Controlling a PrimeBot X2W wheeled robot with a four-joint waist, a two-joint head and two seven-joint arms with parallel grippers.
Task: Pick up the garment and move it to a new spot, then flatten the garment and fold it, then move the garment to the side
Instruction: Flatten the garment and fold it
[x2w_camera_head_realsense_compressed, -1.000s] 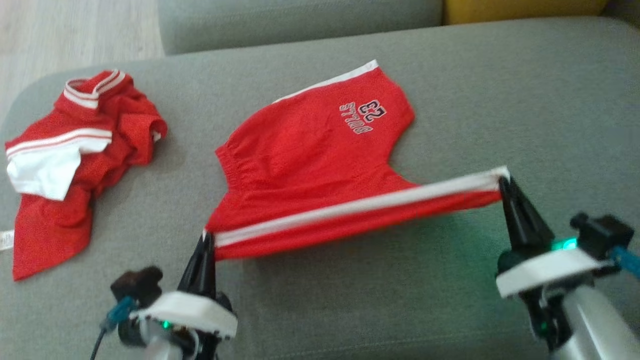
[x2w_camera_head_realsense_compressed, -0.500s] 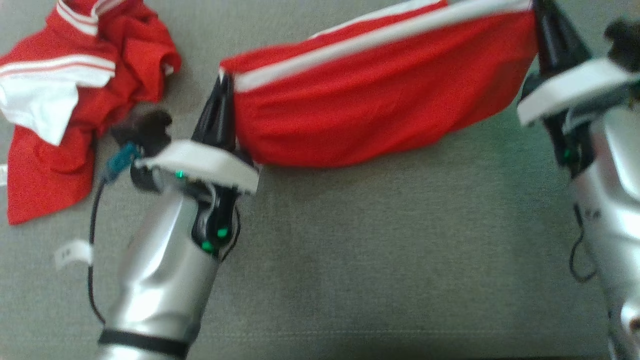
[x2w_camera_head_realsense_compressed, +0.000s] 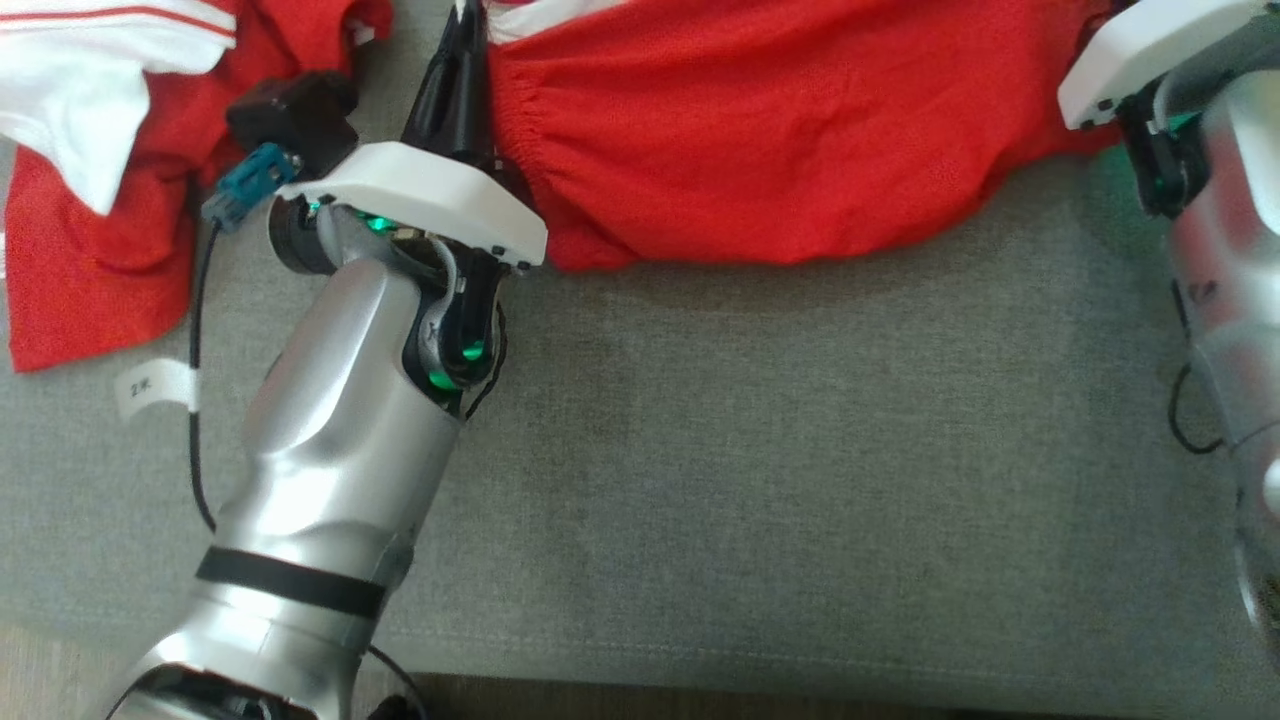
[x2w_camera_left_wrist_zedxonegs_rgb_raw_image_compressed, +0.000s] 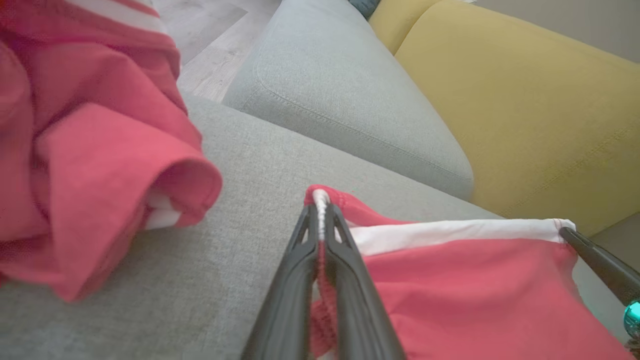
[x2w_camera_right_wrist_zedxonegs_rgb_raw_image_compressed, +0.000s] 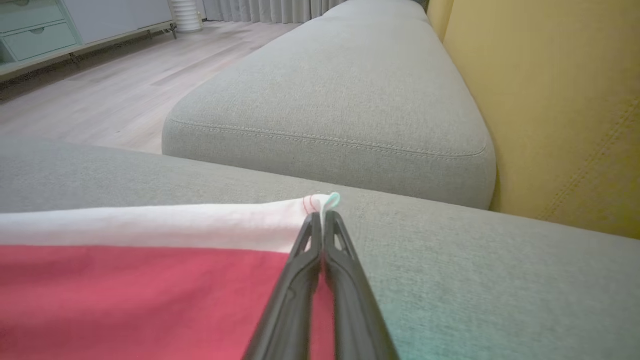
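Jaws closed on cloth: left gripper (x2w_camera_left_wrist_zedxonegs_rgb_raw_image_compressed: 320, 207) pinches waistband corner of red shorts (x2w_camera_head_realsense_compressed: 760, 130), right gripper (x2w_camera_right_wrist_zedxonegs_rgb_raw_image_compressed: 322, 216) pinches white-striped corner. Edge taut between them, likely to fold shorts over. Shorts lie mostly at far side of grey cushion (x2w_camera_head_realsense_compressed: 800, 450), right of crumpled red shirt (x2w_camera_head_realsense_compressed: 90, 230).

The garment (x2w_camera_head_realsense_compressed: 760, 140), red shorts with a white side stripe and a gathered waistband, is stretched wide by its two upper corners and lies mostly on the grey cushion (x2w_camera_head_realsense_compressed: 800, 450).
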